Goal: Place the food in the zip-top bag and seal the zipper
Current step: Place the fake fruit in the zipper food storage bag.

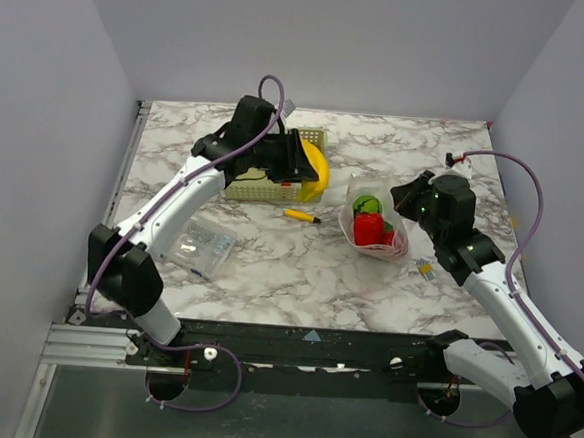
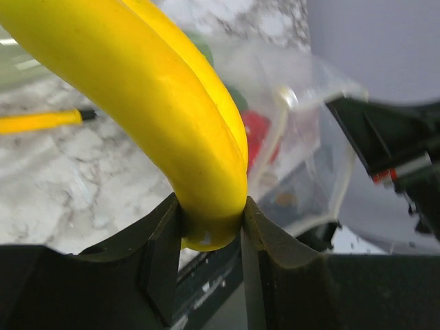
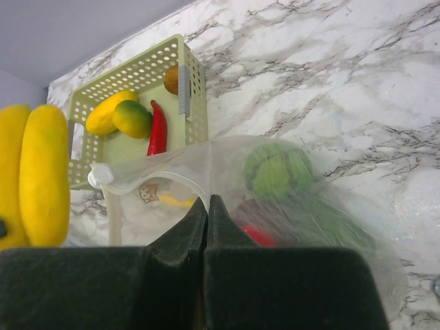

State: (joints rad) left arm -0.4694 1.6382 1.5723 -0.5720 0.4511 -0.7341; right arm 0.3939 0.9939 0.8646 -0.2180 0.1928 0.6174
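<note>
We found the banana (image 2: 185, 117) clamped by its lower end in the left gripper (image 2: 213, 206). The jaws stood partly open, just wide enough to squeeze the fruit from both sides. It was held up off the table (image 1: 269, 268), by the right end of the basket (image 1: 249, 188) and still apart from the zip-top bag (image 1: 395, 248).

That bag lay on the marble to the right of the banana, its mouth turned toward the basket and gaping. Inside it we could make out a small watermelon (image 1: 366, 204) and a red fruit (image 1: 373, 229) below it (a darker green shape showed through the plastic too, but we could not tell what it was). The zipper (image 3: 155, 161) ran along the mouth edge, unsealed.

The right gripper (image 3: 207, 220) had its fingers pressed fully together on the bag's upper lip, holding it raised.

Farther out, the basket still held a yellow fruit (image 3: 103, 113), a green-and-yellow fruit (image 3: 132, 118), a red chilli (image 3: 158, 129) and a small brown round piece (image 3: 172, 79). A thin yellow-and-black stick (image 1: 301, 216) lay on the table between basket and bag, and a flat clear packet (image 1: 202, 245) lay nearer the left arm's base.
</note>
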